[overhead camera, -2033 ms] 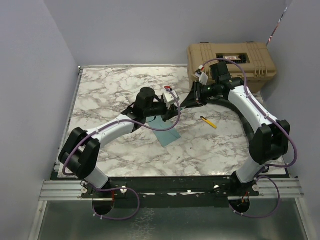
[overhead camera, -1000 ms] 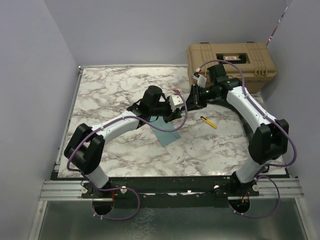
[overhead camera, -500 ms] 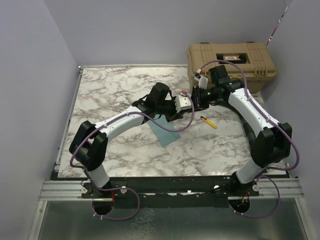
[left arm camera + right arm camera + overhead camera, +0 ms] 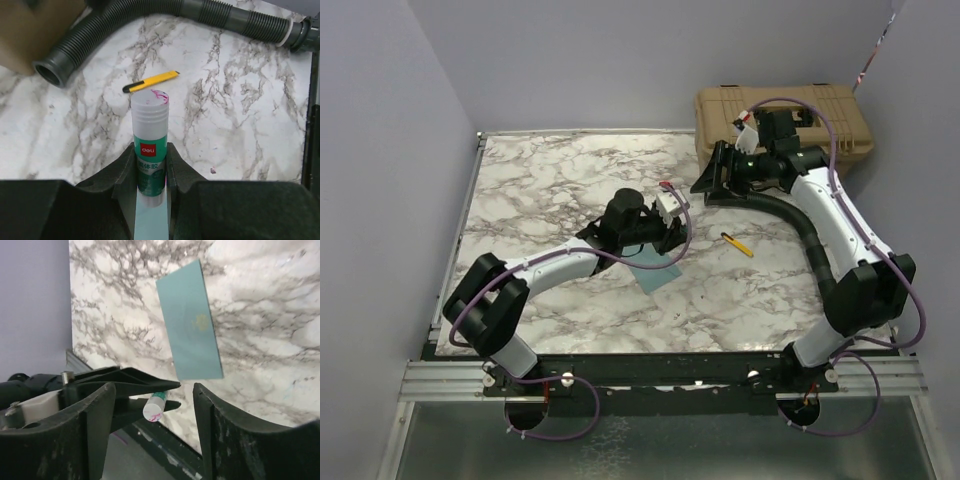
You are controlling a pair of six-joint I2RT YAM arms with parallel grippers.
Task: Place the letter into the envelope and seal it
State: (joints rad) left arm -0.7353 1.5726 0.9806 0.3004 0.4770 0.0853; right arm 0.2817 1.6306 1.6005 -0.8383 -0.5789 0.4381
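The teal envelope (image 4: 656, 272) lies flat on the marble table, just beneath my left gripper (image 4: 668, 238); it also shows in the right wrist view as the envelope (image 4: 190, 342). My left gripper (image 4: 150, 150) is shut on a green-and-white glue stick (image 4: 150, 135), whose white end with a pink smear points toward the right arm. My right gripper (image 4: 713, 180) hangs open and apart from it, near the tan case. In the right wrist view the right gripper (image 4: 154, 390) holds nothing, and the glue stick (image 4: 154, 407) shows beyond its fingers. The letter is out of view.
A yellow utility knife (image 4: 737, 244) lies on the marble to the right of the envelope. A tan hard case (image 4: 782, 120) stands at the back right corner. A grey corrugated hose (image 4: 150, 15) lies on the table. Purple walls close in the left and the back.
My right gripper, shut at the glue stick's tip before, has opened and drawn back toward the tan case. My left arm has pulled back and lower over the envelope, still gripping the stick.
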